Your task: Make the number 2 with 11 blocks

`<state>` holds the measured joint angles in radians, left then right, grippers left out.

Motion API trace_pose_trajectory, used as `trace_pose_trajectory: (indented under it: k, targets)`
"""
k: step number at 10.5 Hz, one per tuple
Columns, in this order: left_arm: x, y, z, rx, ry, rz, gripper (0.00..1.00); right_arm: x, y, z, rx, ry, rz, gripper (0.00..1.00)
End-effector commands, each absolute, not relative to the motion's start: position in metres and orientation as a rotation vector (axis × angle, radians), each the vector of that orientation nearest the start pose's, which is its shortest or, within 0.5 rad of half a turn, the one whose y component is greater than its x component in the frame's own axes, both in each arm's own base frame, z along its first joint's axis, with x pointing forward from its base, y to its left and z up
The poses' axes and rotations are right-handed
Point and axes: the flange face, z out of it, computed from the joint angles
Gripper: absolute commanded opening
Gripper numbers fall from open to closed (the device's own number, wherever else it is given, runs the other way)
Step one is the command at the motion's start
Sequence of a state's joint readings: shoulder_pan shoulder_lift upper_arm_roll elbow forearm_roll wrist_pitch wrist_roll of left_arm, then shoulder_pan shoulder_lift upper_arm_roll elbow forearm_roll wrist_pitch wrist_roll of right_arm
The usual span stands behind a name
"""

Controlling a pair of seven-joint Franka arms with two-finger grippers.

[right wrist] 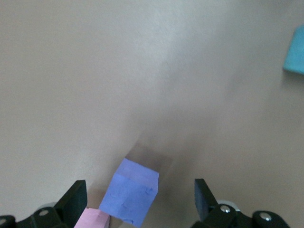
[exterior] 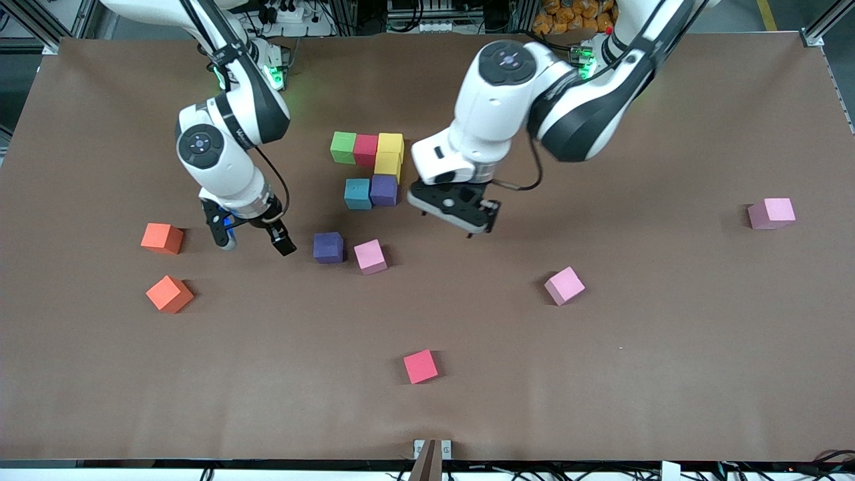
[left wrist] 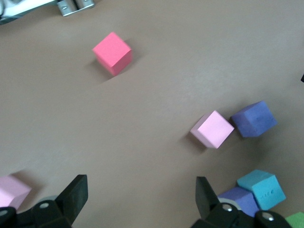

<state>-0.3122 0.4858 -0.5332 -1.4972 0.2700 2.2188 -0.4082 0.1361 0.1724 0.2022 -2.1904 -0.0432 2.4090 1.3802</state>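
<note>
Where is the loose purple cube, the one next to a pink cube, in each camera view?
Front view: the loose purple cube lies nearer the camera than the built digit.
Left wrist view: loose purple cube.
Right wrist view: between the open fingers.
Shared landmark: the pink cube beside it.

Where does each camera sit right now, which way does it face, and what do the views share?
Front view: high across the table, facing both bases; shows both arms, the left gripper and the right gripper.
Left wrist view: looks down between its own open fingers at the table.
Right wrist view: looks down between its own open fingers.
Shared: the loose purple block and the pink block beside it.
</note>
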Motion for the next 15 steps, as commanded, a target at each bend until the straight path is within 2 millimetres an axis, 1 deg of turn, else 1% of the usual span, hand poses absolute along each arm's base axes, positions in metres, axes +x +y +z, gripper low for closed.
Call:
trace_pose_trajectory:
  k: [1, 2, 4, 5, 6, 7, 8, 9, 11, 12, 13, 14, 15]
  targets:
    - [0.54, -0.485, 0.436, -3.18, 0.823, -0.474, 1.0, 0.537, 0.161, 0.317, -2.819, 1.323, -0.059, 1.0]
    - [0.546, -0.488, 0.42, -3.171, 0.849, -0.51, 1.0, 0.539, 0.153, 0.317, -2.85, 1.265, -0.06, 1.0]
    - [0.543, -0.508, 0.392, -3.129, 0.96, -0.619, 1.0, 0.54, 0.137, 0.313, -2.938, 1.13, -0.023, 1.0]
    - [0.538, -0.521, 0.379, -3.098, 1.033, -0.692, 1.0, 0.543, 0.126, 0.316, -2.973, 1.045, -0.017, 1.0]
    - [0.539, -0.523, 0.374, -3.077, 1.065, -0.744, 1.0, 0.545, 0.116, 0.318, -3.028, 0.92, 0.012, 1.0]
    - [0.543, -0.519, 0.382, -3.08, 1.047, -0.762, 1.0, 0.549, 0.105, 0.321, -3.068, 0.798, 0.031, 1.0]
    - [0.55, -0.508, 0.385, -3.076, 1.022, -0.765, 1.0, 0.552, 0.09, 0.324, -3.095, 0.705, 0.049, 1.0]
    - [0.554, -0.499, 0.382, -3.073, 0.999, -0.732, 1.0, 0.554, 0.073, 0.324, -3.12, 0.589, 0.066, 1.0]
    - [0.558, -0.488, 0.386, -3.019, 0.975, -0.645, 1.0, 0.556, 0.04, 0.322, -3.15, 0.367, 0.094, 1.0]
    - [0.571, -0.469, 0.385, -3.002, 0.96, -0.619, 1.0, 0.555, 0.029, 0.32, -3.157, 0.275, 0.105, 1.0]
    - [0.579, -0.455, 0.388, -2.971, 0.984, -0.591, 1.0, 0.555, 0.022, 0.318, -3.162, 0.215, 0.114, 1.0]
    - [0.58, -0.45, 0.389, -2.96, 0.982, -0.561, 1.0, 0.554, 0.015, 0.318, -3.164, 0.16, 0.115, 1.0]
    - [0.58, -0.448, 0.392, -2.967, 0.966, -0.545, 1.0, 0.555, 0.004, 0.317, -3.167, 0.082, 0.116, 1.0]
